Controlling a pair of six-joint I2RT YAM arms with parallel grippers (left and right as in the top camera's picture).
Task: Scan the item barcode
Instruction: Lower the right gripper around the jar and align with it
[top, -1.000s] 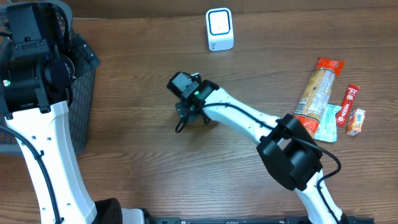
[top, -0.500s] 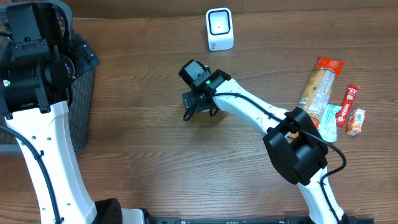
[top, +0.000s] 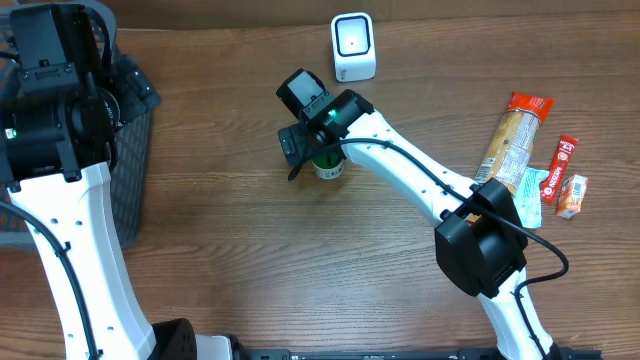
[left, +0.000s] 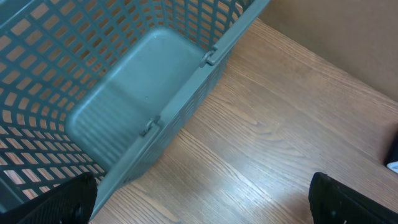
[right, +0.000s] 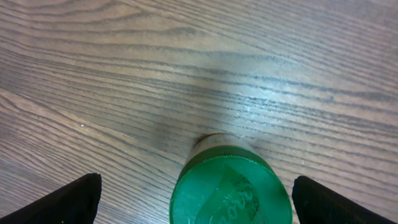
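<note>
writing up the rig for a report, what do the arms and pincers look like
Both arms are smooth white link shells with black joint housings. The right arm has a thin black cable running along it and a small green light near the wrist. The left arm shows a green light too. The left pincer and right pincer have black fingers.

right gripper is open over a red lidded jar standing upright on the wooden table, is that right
Not quite. The jar has a green lid, not a red one, as the right wrist view shows. The rest holds: the right gripper is open over the jar, which stands upright on the wooden table.
</note>
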